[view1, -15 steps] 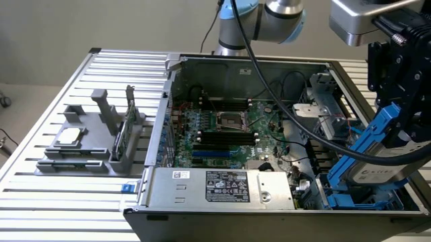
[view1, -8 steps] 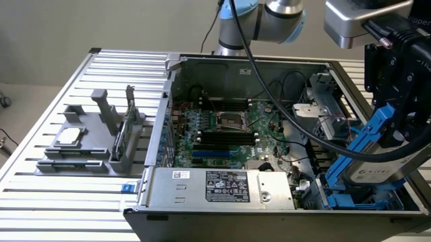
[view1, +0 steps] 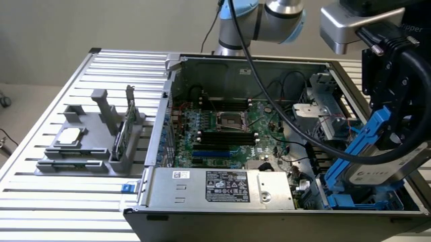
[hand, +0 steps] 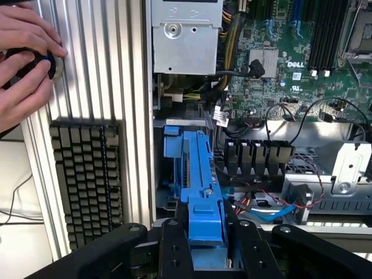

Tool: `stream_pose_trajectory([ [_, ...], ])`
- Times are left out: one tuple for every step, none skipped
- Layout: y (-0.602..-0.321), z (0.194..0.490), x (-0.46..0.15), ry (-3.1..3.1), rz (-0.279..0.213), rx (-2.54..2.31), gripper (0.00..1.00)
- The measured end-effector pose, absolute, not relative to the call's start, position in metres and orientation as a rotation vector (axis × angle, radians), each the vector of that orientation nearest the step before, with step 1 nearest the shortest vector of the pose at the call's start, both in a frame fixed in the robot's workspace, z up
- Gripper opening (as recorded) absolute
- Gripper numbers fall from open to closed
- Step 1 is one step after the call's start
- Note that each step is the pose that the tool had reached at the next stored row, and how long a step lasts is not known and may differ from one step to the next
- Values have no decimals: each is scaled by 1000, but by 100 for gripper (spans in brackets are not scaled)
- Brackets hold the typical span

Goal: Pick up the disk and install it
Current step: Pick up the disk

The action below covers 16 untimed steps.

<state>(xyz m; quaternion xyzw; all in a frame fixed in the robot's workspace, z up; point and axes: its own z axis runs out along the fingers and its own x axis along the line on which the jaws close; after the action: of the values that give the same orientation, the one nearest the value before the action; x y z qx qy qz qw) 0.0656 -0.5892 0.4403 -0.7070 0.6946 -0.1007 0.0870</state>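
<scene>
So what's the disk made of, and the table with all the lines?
Disk: silver-grey body, probably metal, with a dull sheen. The rails framing it look like bright blue moulded plastic, smooth and solid-coloured. Table: probably aluminium, pale matt grey with long straight grooves like extruded bars.

Open computer case (view1: 202, 63) on slatted aluminium table (view1: 60, 201); its drive-bay corner lies directly under the gripper fingers (hand: 174, 256). Silver power supply (hand: 186, 35) ahead of the fingers, along the same case wall. Green motherboard (view1: 222, 133) further off, mid-case. Silver bracket (view1: 308, 112) between board and fingers. Black keyboard (hand: 87, 174) outside the case wall, near the fingers. Grey fixture (view1: 74, 164) well apart from them, across the case, holding a small silver chip (view1: 70, 136) and an upright card (view1: 124, 133).
</scene>
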Motion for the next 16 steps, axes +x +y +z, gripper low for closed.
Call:
stream_pose_trajectory([
  [-589,440,65,2069,-301,-2105,33],
  [-589,439,65,2070,-301,-2105,33],
  [-589,439,65,2070,-302,-2105,33],
  [-588,438,65,2070,-303,-2104,33],
  [-588,438,65,2071,-303,-2104,33],
  [-587,437,65,2071,-303,-2103,33],
  [-587,437,65,2072,-304,-2103,33],
  [-586,436,65,2072,-304,-2103,33],
  [-586,436,65,2072,-305,-2102,33],
  [-585,435,65,2073,-305,-2102,33],
  [-585,435,65,2073,-305,-2102,33],
  [-585,434,65,2073,-306,-2102,33],
  [-585,434,65,2073,-307,-2101,33],
  [-584,433,65,2073,-307,-2101,33],
  [-584,432,65,2073,-308,-2101,33],
  [-584,432,65,2073,-309,-2101,33],
])
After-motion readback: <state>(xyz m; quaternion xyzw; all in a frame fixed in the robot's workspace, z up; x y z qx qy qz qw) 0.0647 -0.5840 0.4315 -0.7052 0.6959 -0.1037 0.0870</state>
